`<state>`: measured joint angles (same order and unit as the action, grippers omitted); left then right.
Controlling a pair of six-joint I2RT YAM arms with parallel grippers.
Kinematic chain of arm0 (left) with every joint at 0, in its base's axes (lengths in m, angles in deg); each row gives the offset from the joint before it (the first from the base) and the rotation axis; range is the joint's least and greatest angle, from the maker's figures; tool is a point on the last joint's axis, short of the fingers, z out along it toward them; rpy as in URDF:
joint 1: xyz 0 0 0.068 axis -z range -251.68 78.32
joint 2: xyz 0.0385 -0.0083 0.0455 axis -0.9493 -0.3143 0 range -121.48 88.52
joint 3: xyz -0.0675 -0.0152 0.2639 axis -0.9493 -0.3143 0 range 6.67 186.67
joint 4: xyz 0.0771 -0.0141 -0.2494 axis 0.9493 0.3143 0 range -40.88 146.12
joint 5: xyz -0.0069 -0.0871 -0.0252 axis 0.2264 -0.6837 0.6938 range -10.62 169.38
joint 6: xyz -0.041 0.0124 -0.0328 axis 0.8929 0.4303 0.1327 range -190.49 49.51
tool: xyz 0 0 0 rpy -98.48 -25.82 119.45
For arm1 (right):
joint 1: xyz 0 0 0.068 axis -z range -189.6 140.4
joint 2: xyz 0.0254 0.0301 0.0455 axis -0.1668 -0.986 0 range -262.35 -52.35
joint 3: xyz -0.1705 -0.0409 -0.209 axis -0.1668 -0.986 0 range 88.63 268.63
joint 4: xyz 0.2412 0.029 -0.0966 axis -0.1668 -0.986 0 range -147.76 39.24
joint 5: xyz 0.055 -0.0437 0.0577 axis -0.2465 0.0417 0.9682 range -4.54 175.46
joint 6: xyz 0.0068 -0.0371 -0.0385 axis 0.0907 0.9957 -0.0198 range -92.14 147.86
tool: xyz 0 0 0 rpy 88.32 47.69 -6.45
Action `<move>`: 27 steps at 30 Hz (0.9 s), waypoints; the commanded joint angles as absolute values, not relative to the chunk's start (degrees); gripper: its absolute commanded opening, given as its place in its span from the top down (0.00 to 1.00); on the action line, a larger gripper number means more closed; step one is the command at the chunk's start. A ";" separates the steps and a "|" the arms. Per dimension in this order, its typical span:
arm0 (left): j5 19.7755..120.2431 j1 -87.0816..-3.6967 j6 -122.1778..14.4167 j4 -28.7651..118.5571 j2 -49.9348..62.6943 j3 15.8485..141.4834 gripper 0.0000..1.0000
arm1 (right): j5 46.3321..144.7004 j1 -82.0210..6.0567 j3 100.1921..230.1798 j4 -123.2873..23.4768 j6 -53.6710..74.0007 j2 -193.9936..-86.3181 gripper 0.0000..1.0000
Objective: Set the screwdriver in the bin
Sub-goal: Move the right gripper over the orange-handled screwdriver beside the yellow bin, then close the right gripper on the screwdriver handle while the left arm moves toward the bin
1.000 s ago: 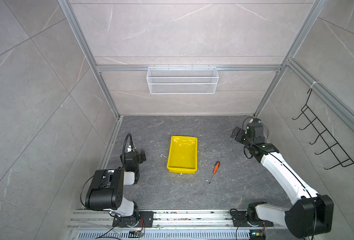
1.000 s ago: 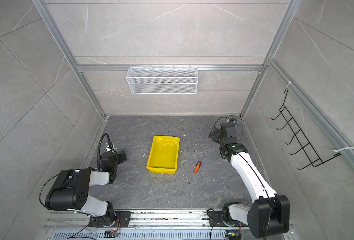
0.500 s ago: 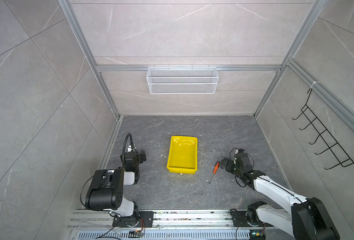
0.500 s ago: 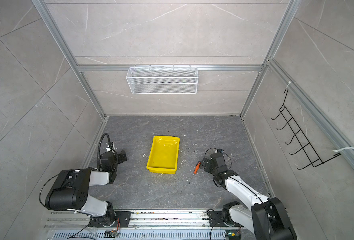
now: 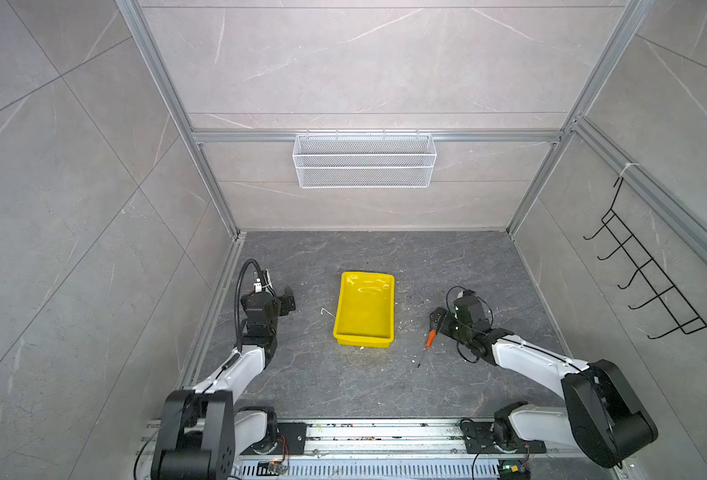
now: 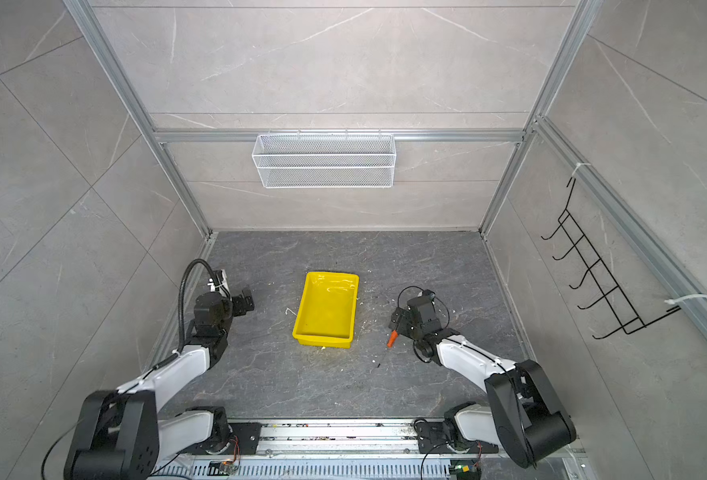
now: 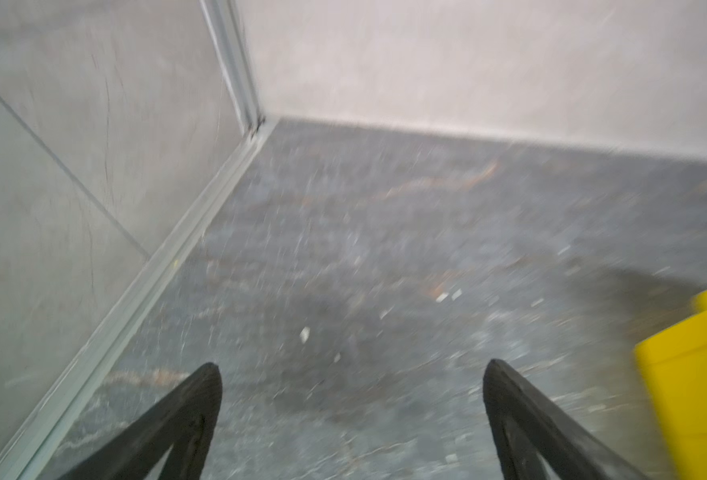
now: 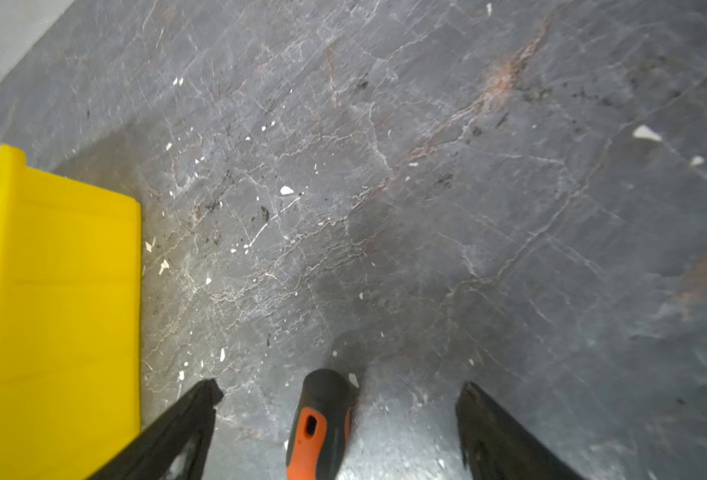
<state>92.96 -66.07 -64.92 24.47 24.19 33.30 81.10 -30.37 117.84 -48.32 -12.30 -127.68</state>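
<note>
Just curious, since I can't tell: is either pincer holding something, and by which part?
Nothing is held yet. The right pincer stands open on either side of the screwdriver, at its handle, without touching it. The left pincer is open and empty.

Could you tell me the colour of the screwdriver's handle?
The screwdriver handle is orange and black; the right wrist view shows it best.

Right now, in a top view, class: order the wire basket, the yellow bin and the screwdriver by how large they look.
1. wire basket: looks largest, though it hangs on the wall, perhaps nearer the camera.
2. yellow bin.
3. screwdriver: clearly smallest.
</note>
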 commanded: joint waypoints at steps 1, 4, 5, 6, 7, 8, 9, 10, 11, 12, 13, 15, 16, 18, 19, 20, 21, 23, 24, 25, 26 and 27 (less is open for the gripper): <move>96.13 -61.22 -58.55 36.18 32.36 36.04 0.00 | 78.81 -31.43 118.85 -50.01 -14.50 -128.67 0.15; 96.72 -59.07 -52.54 41.39 38.04 37.20 0.00 | 78.62 -32.46 118.34 -50.46 -15.41 -128.42 0.17; 97.15 -58.89 -50.48 43.99 39.32 38.02 0.00 | 78.61 -32.84 118.07 -50.79 -15.66 -128.31 0.18; 97.45 -58.87 -48.59 47.65 40.53 39.45 0.00 | 78.63 -33.25 118.06 -51.37 -15.83 -128.17 0.19; 97.88 -58.87 -47.50 51.61 41.55 40.93 0.00 | 78.48 -33.75 117.98 -51.78 -15.87 -127.84 0.20; 98.42 -58.90 -47.07 54.58 42.22 42.23 0.00 | 77.99 -34.36 117.90 -52.21 -15.86 -127.49 0.21; 99.44 -58.87 -47.03 57.67 42.68 43.58 0.00 | 77.51 -35.00 117.86 -52.37 -16.07 -127.09 0.22; 101.24 -58.93 -47.23 60.82 42.83 44.99 0.00 | 77.23 -35.62 117.81 -52.19 -16.27 -126.81 0.25; 103.70 -58.91 -46.86 64.28 42.79 46.16 0.00 | 76.87 -36.16 117.68 -51.96 -16.43 -126.80 0.26; 105.25 -58.88 -44.67 69.28 42.37 48.01 0.00 | 76.59 -36.62 117.76 -51.64 -16.56 -127.03 0.27; 106.04 -58.93 -43.40 72.35 41.96 49.22 0.00 | 76.42 -36.84 118.01 -51.87 -16.74 -127.50 0.30; 105.34 -58.93 -41.13 78.32 40.99 52.11 0.00 | 75.99 -36.93 119.10 -53.46 -17.14 -128.86 0.32; 103.48 -58.88 -41.01 79.41 40.72 52.77 0.00 | 75.60 -36.95 119.58 -54.36 -17.26 -129.35 0.33; 99.38 -58.91 -43.46 76.56 40.64 51.40 0.00 | 74.65 -36.94 120.23 -55.59 -17.50 -129.86 0.36; 98.55 -58.91 -43.66 75.13 40.47 50.39 0.00 | 74.11 -36.94 120.29 -55.78 -17.49 -129.87 0.37; 98.52 -58.89 -43.33 74.25 40.37 49.66 0.00 | 73.52 -36.93 120.22 -55.83 -17.57 -129.96 0.37; 98.77 -58.92 -42.78 73.77 40.32 49.35 0.00 | 73.19 -36.93 120.12 -55.76 -17.57 -130.19 0.38; 98.98 -58.91 -41.50 72.63 40.42 48.95 0.00 | 72.79 -36.93 120.46 -55.80 -17.54 -131.03 0.40; 99.18 -58.89 -41.36 72.11 40.66 48.94 0.00 | 73.02 -36.98 120.81 -55.98 -17.55 -131.50 0.41; 99.68 -58.91 -40.86 72.13 40.99 49.14 0.00 | 73.23 -36.93 120.98 -55.98 -17.46 -131.83 0.42; 100.11 -58.89 -40.46 72.06 41.44 49.36 0.00 | 73.57 -36.93 121.13 -55.74 -17.27 -132.13 0.46; 100.76 -58.92 -39.95 72.06 41.94 49.38 0.00 | 73.96 -36.92 121.15 -55.55 -17.19 -132.32 0.48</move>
